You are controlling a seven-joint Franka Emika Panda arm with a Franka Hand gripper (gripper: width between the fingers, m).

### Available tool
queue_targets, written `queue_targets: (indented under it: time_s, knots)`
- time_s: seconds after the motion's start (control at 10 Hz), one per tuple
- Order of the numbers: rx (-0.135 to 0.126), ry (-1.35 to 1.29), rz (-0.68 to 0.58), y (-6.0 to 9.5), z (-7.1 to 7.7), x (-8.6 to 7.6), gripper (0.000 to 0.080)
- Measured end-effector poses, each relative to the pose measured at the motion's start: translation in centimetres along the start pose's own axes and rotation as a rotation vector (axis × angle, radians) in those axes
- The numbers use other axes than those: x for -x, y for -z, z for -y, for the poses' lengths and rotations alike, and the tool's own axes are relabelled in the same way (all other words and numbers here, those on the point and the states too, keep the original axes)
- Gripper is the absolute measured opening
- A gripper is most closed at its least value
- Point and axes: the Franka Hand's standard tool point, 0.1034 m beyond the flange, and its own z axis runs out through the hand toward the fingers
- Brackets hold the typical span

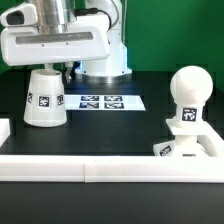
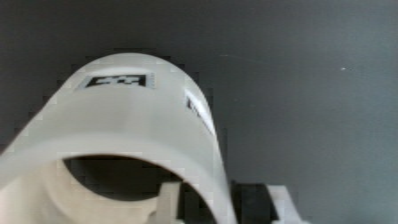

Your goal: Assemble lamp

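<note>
- Shade [image 1: 44, 98]: white truncated cone, tagged, standing narrow end up at the exterior view's left
- Bulb [image 1: 188, 92]: round, upright on its stem in the blocky base [image 1: 186, 148], right

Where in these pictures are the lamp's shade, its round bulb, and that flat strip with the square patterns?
shade [image 1: 45, 100], exterior view, on its white side wall above the tag.
bulb [image 1: 188, 84], exterior view, on the middle of the round white head.
marker board [image 1: 103, 101], exterior view, on the flat strip among its printed squares.
</note>
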Motion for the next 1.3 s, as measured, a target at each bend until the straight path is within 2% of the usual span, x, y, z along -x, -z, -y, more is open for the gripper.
queue_targets:
  time_s: [0.2, 0.4, 0.6, 0.8, 1.2, 1.3]
  knots:
    - [-0.022, 0.019, 0.026, 0.7, 1.4, 0.0, 0.0046]
    - [-0.054, 0.052, 0.057, 2.4, 3.0, -0.4, 0.0047]
    - [-0.075, 0.091, 0.059, 4.9, 4.8, -1.8, 0.0047]
    - [-0.072, 0.123, 0.037, 6.4, 6.1, -3.5, 0.0047]
    - [-0.069, 0.123, 0.037, 6.1, 6.1, -3.5, 0.0047]
    - [-0.062, 0.128, 0.024, 6.1, 7.1, -3.9, 0.0047]
